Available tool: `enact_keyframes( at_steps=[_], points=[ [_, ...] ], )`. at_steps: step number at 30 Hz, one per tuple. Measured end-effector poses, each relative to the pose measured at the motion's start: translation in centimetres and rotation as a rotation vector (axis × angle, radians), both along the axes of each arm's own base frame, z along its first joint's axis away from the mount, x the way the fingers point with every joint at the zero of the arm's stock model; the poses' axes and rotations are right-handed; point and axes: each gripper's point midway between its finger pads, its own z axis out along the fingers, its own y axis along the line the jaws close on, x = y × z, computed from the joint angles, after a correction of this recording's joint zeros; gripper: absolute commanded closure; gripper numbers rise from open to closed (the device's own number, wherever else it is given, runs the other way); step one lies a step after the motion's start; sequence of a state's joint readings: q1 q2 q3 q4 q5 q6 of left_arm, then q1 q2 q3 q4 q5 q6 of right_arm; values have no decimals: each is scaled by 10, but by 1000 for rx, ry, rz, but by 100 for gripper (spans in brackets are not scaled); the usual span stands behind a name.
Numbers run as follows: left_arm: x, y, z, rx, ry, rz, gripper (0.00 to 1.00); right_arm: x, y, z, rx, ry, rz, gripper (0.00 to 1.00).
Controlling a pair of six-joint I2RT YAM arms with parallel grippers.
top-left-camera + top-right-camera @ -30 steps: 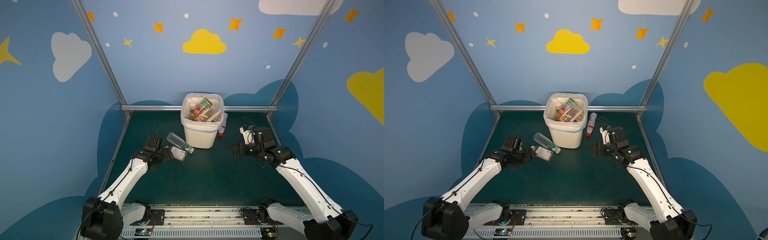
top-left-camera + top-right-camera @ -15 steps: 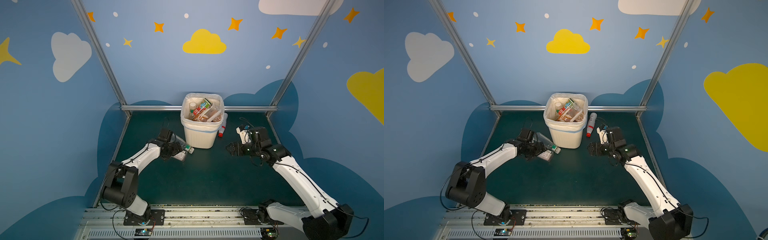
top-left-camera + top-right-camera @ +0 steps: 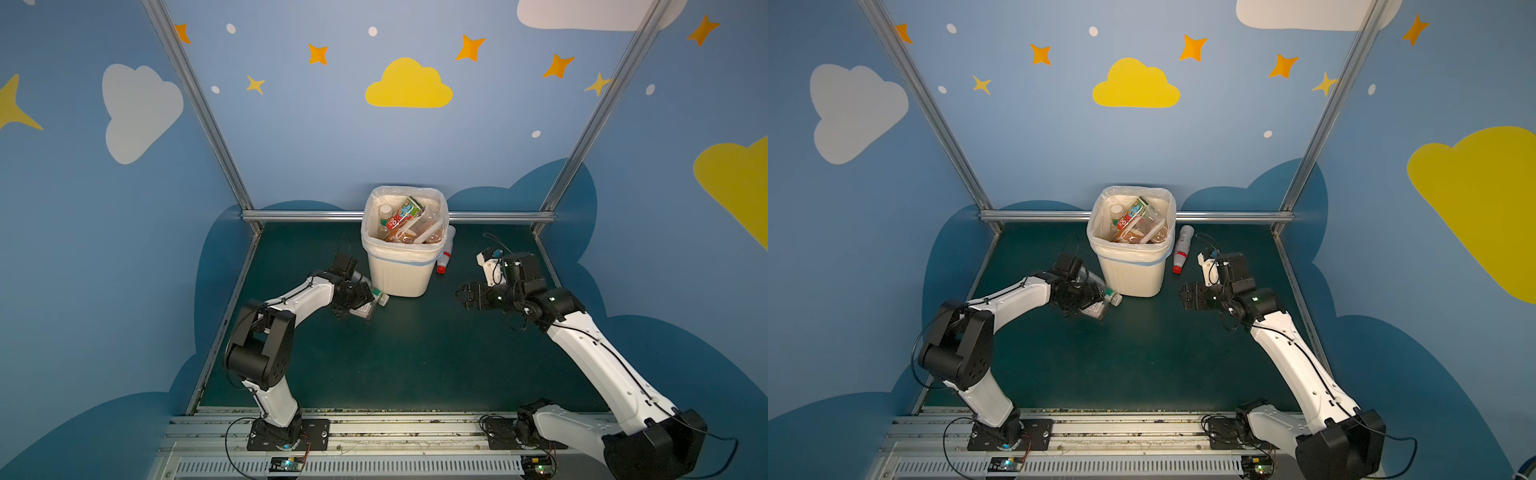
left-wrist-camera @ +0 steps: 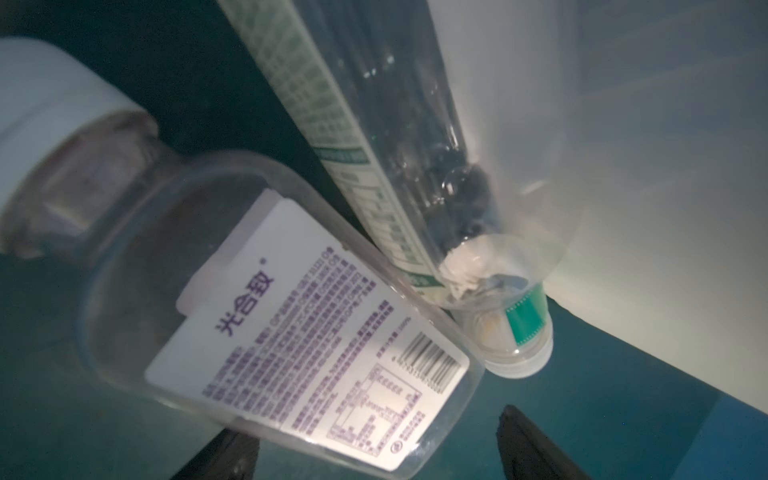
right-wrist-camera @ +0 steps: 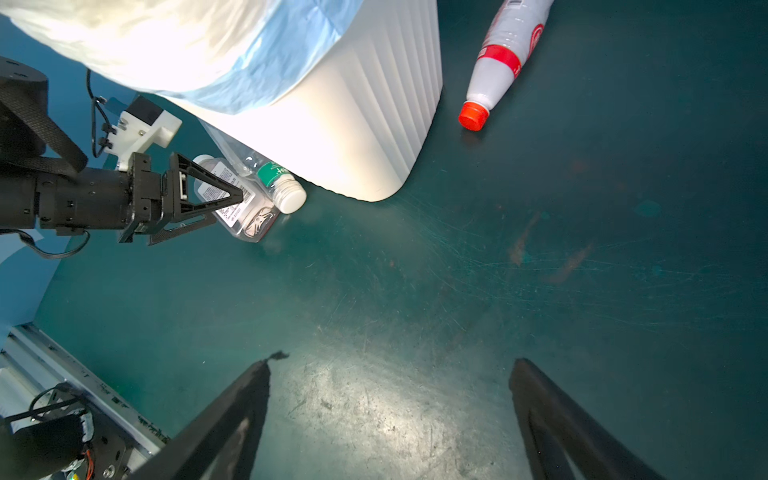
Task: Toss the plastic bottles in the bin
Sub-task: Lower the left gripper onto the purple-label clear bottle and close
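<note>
- While my left gripper (image 5: 228, 208) hangs spread wide over the flat white-label bottle (image 4: 291, 332), it has hold of nothing; its fingertips show at the lower edge of the left wrist view, either side of the bottle's base end.
- That bottle lies on the mat (image 5: 415, 291) at the lower left of the bin (image 3: 399, 278), touching a green-label bottle (image 4: 415, 166) that rests against the bin wall.
- A red-capped bottle (image 3: 444, 257) lies just right of the bin, and more bottles fill the bin itself.
- My right gripper (image 5: 392, 365) is wide open too, empty, over bare mat.
- Handling, as I judge it: empty, light, thin-walled, slick. They will skid or dent. I'd pinch the flat one across its labelled body, not the cap.
- Against a second ago: the left arm has folded its elbow up and carried the gripper rightward onto the bottles. The right gripper has edged slightly left. The bottles look unmoved.
</note>
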State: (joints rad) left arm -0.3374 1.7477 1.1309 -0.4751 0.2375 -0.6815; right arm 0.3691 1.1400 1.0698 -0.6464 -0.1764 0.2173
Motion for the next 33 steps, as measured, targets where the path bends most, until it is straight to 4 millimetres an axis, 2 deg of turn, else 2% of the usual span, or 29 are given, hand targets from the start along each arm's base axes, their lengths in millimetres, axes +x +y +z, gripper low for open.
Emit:
enact_keyframes(
  at_steps=[8, 18, 25, 33],
  points=[
    [10, 8, -11, 89, 33, 1, 10, 6, -15, -6, -13, 3, -34, 9],
    [17, 12, -12, 136, 47, -19, 13, 8, -24, -12, -7, 13, -47, 9],
    [11, 23, -12, 164, 58, -42, 20, 8, -24, -12, 4, 15, -42, 9],
    [-21, 64, -15, 237, 120, -18, 20, 7, -22, -10, 18, 17, -37, 9]
  ],
)
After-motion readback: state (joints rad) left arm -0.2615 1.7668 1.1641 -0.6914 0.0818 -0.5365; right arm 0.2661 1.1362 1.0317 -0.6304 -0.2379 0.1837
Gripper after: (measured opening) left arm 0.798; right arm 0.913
